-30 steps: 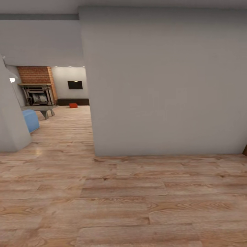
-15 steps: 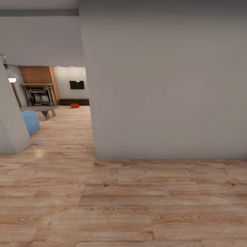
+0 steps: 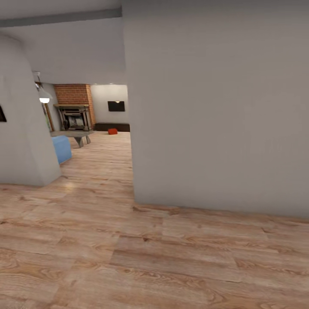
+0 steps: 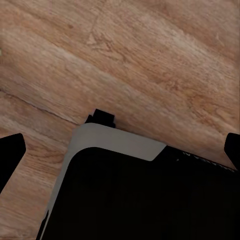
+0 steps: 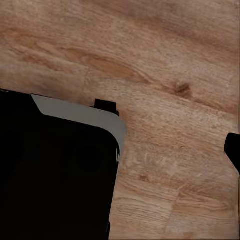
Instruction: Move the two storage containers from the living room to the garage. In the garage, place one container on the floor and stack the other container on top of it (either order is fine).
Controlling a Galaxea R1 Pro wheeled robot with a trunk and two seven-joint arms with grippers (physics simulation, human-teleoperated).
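Through the opening on the left of the head view, one orange-red storage container (image 3: 113, 131) sits far off on the living room's light wood floor, in front of the low dark TV bench (image 3: 112, 127). The second container is out of view. In the left wrist view my left gripper (image 4: 120, 150) points down at the plank floor, its dark fingertips (image 4: 10, 155) wide apart with nothing between them. In the right wrist view one fingertip (image 5: 234, 152) of my right gripper shows at the picture's edge over bare planks, nothing held.
A broad grey-white wall (image 3: 214, 107) stands straight ahead, its corner at the opening. Another wall end (image 3: 21, 128) flanks the opening on the left. Beyond are a blue sofa (image 3: 61, 148), a coffee table (image 3: 77, 135) and a brick fireplace (image 3: 75, 116). My dark base (image 4: 140, 200) shows under both wrists.
The whole head view has shifted: the camera has turned left, so the opening and the far container now sit further right in the picture. Nothing in the room has moved.
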